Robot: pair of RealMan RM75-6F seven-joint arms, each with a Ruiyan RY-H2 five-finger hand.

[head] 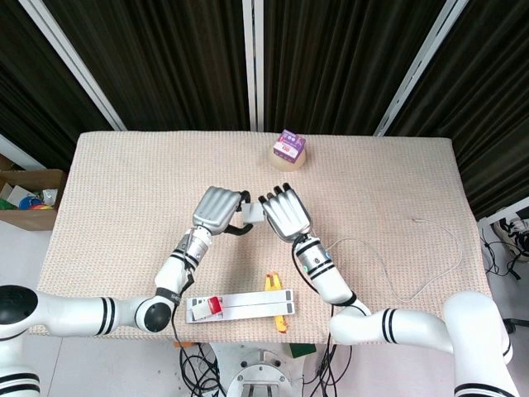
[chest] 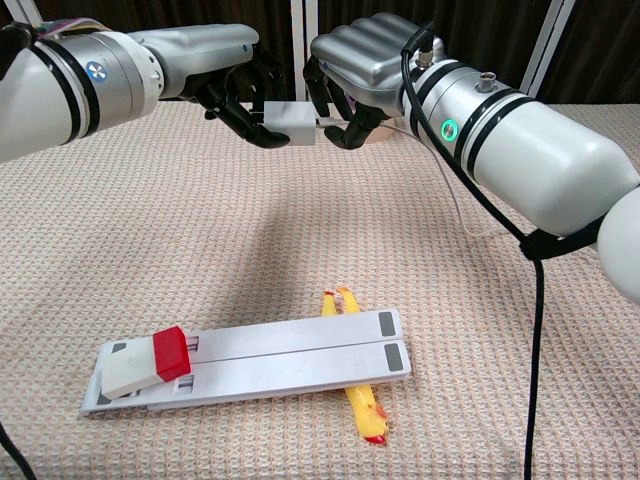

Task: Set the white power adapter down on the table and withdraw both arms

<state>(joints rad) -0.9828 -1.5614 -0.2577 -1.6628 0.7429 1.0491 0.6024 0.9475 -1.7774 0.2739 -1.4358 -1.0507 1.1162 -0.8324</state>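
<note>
The white power adapter (chest: 291, 122) (head: 251, 212) hangs well above the table, held in the fingers of my left hand (chest: 236, 86) (head: 217, 210). Facing it from the other side is my right hand (chest: 358, 70) (head: 286, 214), whose fingertips pinch a small metal plug (chest: 326, 122) touching the adapter's end. A thin white cable (head: 430, 277) runs from that hand down onto the table's right side. The two hands almost meet over the middle of the beige woven table (head: 124, 190).
Near the front edge lies a long white two-bar strip (chest: 290, 358) with a red-and-white block (chest: 145, 364) on its left end. A yellow object (chest: 362, 405) sticks out from under it. A purple box on a tan roll (head: 288, 150) stands at the back. A cardboard box (head: 25, 198) sits off the left edge.
</note>
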